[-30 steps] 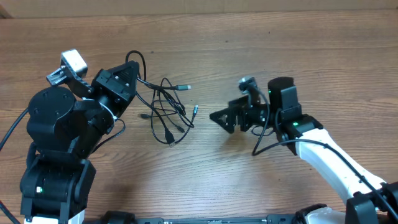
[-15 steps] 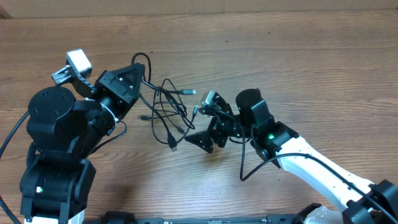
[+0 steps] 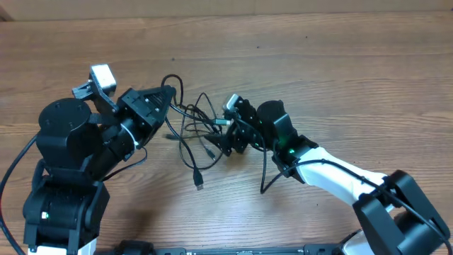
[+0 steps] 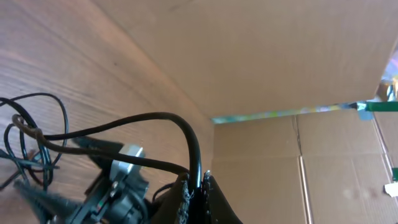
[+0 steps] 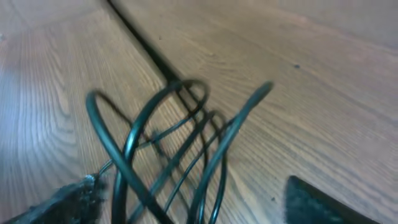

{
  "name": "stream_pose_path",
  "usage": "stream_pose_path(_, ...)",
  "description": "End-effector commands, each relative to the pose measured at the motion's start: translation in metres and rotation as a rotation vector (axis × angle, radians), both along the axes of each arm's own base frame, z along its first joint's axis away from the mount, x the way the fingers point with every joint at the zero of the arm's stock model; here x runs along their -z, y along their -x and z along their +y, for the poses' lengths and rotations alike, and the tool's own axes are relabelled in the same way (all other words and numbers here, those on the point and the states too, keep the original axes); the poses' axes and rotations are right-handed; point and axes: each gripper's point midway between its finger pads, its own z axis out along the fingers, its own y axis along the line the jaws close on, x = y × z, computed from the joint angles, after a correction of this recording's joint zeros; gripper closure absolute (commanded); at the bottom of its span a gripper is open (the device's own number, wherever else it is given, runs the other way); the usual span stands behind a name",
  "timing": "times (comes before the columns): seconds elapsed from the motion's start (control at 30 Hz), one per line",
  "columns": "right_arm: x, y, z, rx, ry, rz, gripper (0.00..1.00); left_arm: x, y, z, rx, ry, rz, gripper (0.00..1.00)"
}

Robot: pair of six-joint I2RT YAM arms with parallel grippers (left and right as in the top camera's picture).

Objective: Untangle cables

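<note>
The cables [image 3: 192,134] lie as a tangle of thin black loops on the wooden table, mid-left; one plug end [image 3: 199,185] trails toward the front. My left gripper [image 3: 168,94] is shut on one cable at the tangle's upper left. In the left wrist view that cable [image 4: 186,134] arches up out of the left gripper [image 4: 198,182]. My right gripper [image 3: 218,137] has pushed into the tangle's right side. In the right wrist view the right gripper [image 5: 193,198] is open, with several cable loops [image 5: 214,146] standing between its fingers [image 5: 68,202].
A cardboard wall [image 3: 226,7] runs along the table's far edge and fills the left wrist view's background [image 4: 280,56]. Bare wooden table [image 3: 368,78] stretches to the right of the right arm. The right arm's own thicker wire [image 3: 269,177] hangs in front of it.
The right arm has swung left from the middle of the table into the tangle, and loops now sit between its fingers. The left gripper has shifted slightly right, still holding its cable.
</note>
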Motion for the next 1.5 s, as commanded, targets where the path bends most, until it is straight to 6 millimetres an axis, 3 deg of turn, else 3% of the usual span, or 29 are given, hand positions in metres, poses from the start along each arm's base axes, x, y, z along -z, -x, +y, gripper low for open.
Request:
stream_pose_path(0.0, 0.004, -0.009, 0.003, 0.017, -0.002, -0.014, 0.24, -0.009, 0.004, -0.004, 0.018, 0.020, -0.010, 0.96)
stream_pose_path(0.23, 0.034, -0.001, -0.003, 0.018, 0.065, 0.080, 0.77, -0.010, 0.004, -0.004, 0.018, 0.021, -0.012, 0.96)
stream_pose_path(0.3, 0.038, 0.001, -0.004, 0.017, 0.076, 0.098, 0.85, -0.009, 0.004, -0.004, 0.019, 0.021, -0.011, 0.96)
stream_pose_path(0.6, 0.039, 0.009, -0.001, 0.019, 0.033, 0.190, 0.96, 0.001, 0.004, 0.002, -0.017, 0.002, 0.028, 0.93)
stream_pose_path(0.8, 0.037, 0.002, -0.023, 0.159, -0.029, 0.378, 0.96, 0.032, 0.002, 0.025, -0.127, -0.110, 0.123, 0.48)
stream_pose_path(0.9, 0.029, -0.006, -0.050, 0.260, -0.057, 0.458, 0.96, 0.045, 0.004, 0.035, -0.172, -0.148, 0.174, 0.39)
stream_pose_path(1.03, 0.003, -0.017, -0.088, 0.369, -0.108, 0.481, 0.96, 0.063, 0.006, 0.047, -0.229, -0.197, 0.246, 0.34)
stream_pose_path(1.23, -0.081, -0.015, -0.128, 0.412, -0.232, 0.327, 0.96, 0.091, 0.006, 0.051, -0.239, -0.242, 0.369, 0.29)
stream_pose_path(1.3, -0.109, -0.009, -0.135, 0.414, -0.268, 0.263, 0.96, 0.099, 0.004, 0.048, -0.220, -0.247, 0.400, 0.37)
stream_pose_path(1.37, -0.138, 0.000, -0.138, 0.403, -0.302, 0.198, 0.96, 0.100, -0.001, 0.035, -0.117, -0.270, 0.371, 0.46)
stream_pose_path(1.4, -0.155, 0.006, -0.140, 0.396, -0.326, 0.159, 0.96, 0.093, -0.007, 0.021, -0.014, -0.284, 0.302, 0.46)
stream_pose_path(1.47, -0.171, 0.012, -0.142, 0.395, -0.359, 0.133, 0.96, 0.076, -0.013, -0.003, 0.159, -0.292, 0.157, 0.46)
